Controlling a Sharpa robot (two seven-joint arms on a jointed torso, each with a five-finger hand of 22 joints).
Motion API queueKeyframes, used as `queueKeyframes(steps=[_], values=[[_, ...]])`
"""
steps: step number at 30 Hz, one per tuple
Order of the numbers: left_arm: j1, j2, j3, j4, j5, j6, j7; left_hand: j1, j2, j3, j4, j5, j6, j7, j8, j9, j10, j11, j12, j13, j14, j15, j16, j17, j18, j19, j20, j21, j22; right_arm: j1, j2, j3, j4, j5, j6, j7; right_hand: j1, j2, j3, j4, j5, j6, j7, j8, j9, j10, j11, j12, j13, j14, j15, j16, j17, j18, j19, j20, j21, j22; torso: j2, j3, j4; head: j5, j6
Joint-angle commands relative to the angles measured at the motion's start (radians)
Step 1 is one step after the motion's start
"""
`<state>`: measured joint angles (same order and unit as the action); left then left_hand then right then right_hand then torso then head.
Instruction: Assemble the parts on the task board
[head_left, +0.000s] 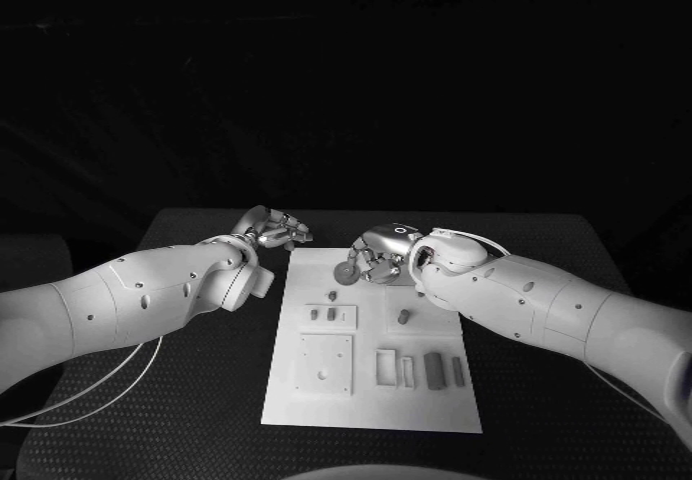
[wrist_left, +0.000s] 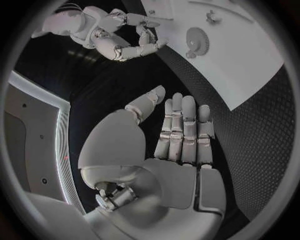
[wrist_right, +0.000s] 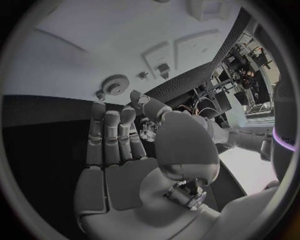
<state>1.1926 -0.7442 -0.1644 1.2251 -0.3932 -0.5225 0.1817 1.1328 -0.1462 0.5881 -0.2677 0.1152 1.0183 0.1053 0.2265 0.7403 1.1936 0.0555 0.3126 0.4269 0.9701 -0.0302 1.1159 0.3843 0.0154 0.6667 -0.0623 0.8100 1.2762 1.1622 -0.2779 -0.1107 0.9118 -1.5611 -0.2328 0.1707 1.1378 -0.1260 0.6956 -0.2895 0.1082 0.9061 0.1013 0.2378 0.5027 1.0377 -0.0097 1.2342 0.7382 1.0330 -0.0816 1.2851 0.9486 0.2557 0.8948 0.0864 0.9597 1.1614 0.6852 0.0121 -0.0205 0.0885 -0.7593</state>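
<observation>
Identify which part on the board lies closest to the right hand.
The gear, the one round toothed part, at the board's far edge beside the right hand; the others lie nearer the robot.

White task board (head_left: 433, 405) with grey parts (head_left: 434, 365) on a black, finely dotted desk (head_left: 548, 250); both arms white, hands silver.

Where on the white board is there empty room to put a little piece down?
The task board is bare along its near edge, below the square plate and the slotted parts. Its far end is mostly bare too, but the gear lies there under the right hand.
</observation>
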Motion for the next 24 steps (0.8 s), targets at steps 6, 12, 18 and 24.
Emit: queueKeyframes(steps=[6,12,18,24], values=[[0.008,-0.007,0.001,0.032,0.085,-0.055,0.082,0.000,0.005,0.006,-0.001,0.007,0.005,0.004,0.002,-0.001,0.010,-0.001,-0.006,0.002,0.002,0.006,-0.009,-0.002,-0.015,0.007,-0.051,-0.006,-0.002,-0.015,0.029,-0.006,-0.017,-0.032,-0.026,0.034,-0.012,0.015,0.042,0.000,-0.014,0.002,-0.014,0.008,-0.004,-0.016,-0.011,0.041,0.047,-0.012,-0.015,0.045,0.030,0.006,0.006,-0.014,0.035,0.013,0.015,-0.0103,0.0213,-0.011,0.004],[0.013,-0.011,0.001,0.051,0.105,-0.057,0.098,0.002,0.004,0.007,-0.002,0.008,0.005,0.004,0.003,-0.001,0.011,-0.001,-0.007,0.002,0.002,0.007,-0.012,-0.004,-0.015,0.007,-0.051,-0.008,-0.003,-0.028,0.048,-0.015,-0.037,-0.043,-0.020,0.039,-0.016,0.019,0.053,-0.001,-0.016,0.001,-0.016,0.010,-0.005,-0.019,-0.012,0.049,0.057,-0.014,-0.017,0.055,0.037,0.006,0.010,-0.016,0.037,0.015,0.022,-0.0169,0.0315,-0.017,0.008],[0.017,-0.017,0.002,0.070,0.116,-0.057,0.107,0.002,0.004,0.008,-0.002,0.009,0.005,0.004,0.003,-0.002,0.011,-0.001,-0.009,0.002,0.002,0.007,-0.013,-0.005,-0.015,0.006,-0.050,-0.009,-0.003,-0.032,0.059,-0.027,-0.047,-0.063,-0.015,0.039,-0.019,0.022,0.064,-0.001,-0.017,-0.010,-0.021,0.007,-0.009,-0.022,-0.016,0.055,0.065,-0.018,-0.018,0.064,0.042,0.006,0.011,-0.017,0.040,0.019,0.029,-0.0213,0.0393,-0.020,0.010],[0.022,-0.022,0.002,0.084,0.120,-0.053,0.111,0.001,0.005,0.008,-0.002,0.009,0.005,0.004,0.003,-0.002,0.011,-0.001,-0.010,0.003,0.001,0.008,-0.015,-0.005,-0.015,0.006,-0.049,-0.010,-0.004,-0.034,0.068,-0.030,-0.060,-0.083,-0.014,0.033,-0.021,0.022,0.076,-0.001,-0.023,-0.023,-0.028,0.002,-0.014,-0.024,-0.023,0.058,0.071,-0.020,-0.019,0.070,0.046,0.006,0.012,-0.019,0.044,0.022,0.035,-0.0258,0.0461,-0.024,0.012]])
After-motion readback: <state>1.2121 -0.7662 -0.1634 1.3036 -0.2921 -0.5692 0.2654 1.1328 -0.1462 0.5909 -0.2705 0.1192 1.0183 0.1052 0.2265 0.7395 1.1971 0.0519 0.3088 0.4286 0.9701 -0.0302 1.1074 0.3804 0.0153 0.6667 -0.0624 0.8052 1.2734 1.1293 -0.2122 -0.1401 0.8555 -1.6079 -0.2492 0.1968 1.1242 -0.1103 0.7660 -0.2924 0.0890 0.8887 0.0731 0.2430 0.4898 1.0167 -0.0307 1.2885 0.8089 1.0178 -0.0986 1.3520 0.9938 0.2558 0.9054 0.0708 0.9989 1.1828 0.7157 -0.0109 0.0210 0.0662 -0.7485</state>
